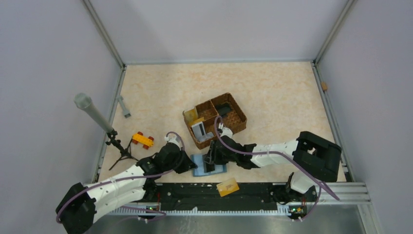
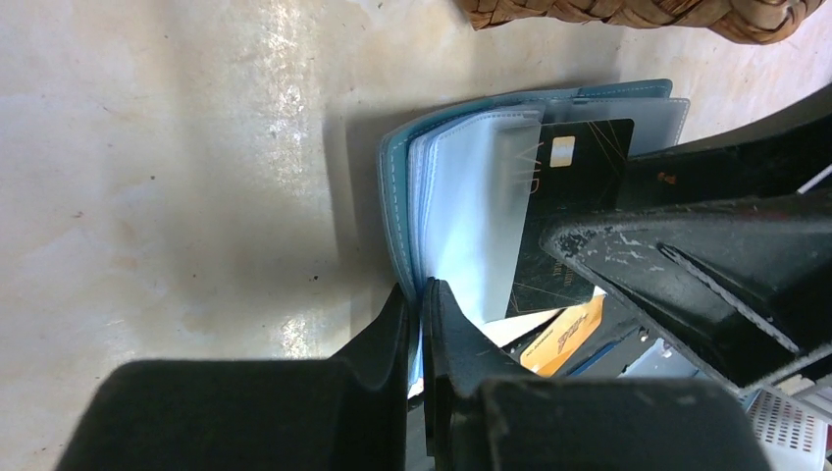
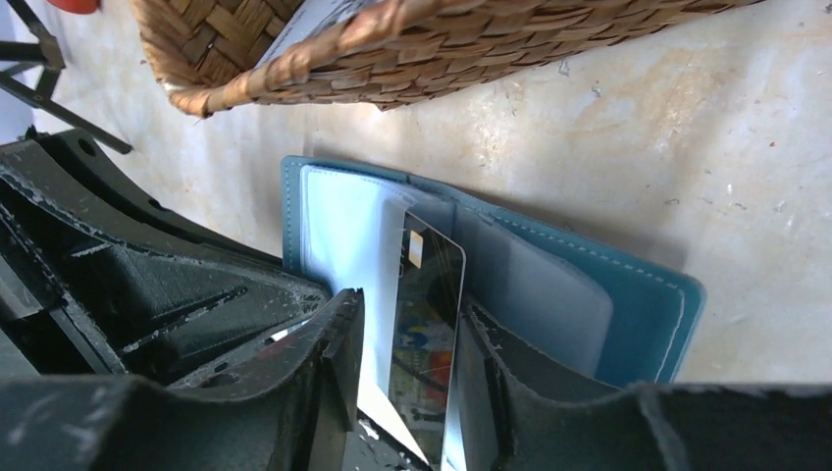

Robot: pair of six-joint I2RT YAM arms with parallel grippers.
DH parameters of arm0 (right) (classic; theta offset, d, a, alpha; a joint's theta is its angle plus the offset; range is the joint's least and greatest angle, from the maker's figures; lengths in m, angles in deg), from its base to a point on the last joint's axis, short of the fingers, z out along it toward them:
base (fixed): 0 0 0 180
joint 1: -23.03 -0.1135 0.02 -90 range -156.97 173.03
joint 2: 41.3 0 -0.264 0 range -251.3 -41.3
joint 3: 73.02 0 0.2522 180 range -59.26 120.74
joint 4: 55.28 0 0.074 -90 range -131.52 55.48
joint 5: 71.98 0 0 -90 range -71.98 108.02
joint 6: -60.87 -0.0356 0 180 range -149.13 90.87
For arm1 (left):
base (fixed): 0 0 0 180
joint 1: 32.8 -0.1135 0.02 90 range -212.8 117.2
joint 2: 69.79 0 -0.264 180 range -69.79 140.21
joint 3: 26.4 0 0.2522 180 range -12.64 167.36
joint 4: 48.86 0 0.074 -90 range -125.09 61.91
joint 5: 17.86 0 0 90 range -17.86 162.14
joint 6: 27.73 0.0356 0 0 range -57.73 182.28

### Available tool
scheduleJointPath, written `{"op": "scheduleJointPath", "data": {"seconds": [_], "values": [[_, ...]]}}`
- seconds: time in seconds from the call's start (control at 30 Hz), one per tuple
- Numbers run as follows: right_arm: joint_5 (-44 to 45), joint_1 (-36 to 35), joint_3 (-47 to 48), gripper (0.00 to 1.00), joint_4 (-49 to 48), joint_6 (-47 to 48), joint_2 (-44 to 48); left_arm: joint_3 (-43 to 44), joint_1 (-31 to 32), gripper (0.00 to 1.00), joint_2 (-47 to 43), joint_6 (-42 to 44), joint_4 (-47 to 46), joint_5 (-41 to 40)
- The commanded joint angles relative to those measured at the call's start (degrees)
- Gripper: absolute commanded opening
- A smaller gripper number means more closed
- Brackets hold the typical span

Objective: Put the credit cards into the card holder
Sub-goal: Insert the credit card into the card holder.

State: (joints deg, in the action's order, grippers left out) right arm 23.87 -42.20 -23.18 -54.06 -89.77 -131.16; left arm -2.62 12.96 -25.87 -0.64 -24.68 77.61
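While my right gripper (image 3: 412,329) opens around a black chip card (image 3: 432,285), the card's leading edge meets the clear sleeves of the open teal card holder (image 3: 638,294), which lies on the table just before the wicker basket (image 3: 294,59). I judge insertion is under way. Next I must slide the card squarely into a pocket. My left gripper (image 2: 420,304) is clamped on the holder's edge, steadying it. An orange card (image 1: 227,186) lies on the front rail.

I count one teal folding card holder (image 1: 199,168), one brown wicker basket (image 1: 237,127), one yellow-and-red wheeled toy block (image 1: 142,140), one black rectangular card (image 3: 432,285), at least two gold-yellow thin cards (image 1: 227,186), and one white-grey card (image 1: 198,129).
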Motion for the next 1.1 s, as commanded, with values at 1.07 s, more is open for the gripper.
{"op": "scheduleJointPath", "data": {"seconds": [1.07], "values": [[-0.56,-5.35,14.26,0.33,14.30,7.59,-5.46,-0.55,0.17,0.29,-0.32,1.57,-0.55,0.83]]}}
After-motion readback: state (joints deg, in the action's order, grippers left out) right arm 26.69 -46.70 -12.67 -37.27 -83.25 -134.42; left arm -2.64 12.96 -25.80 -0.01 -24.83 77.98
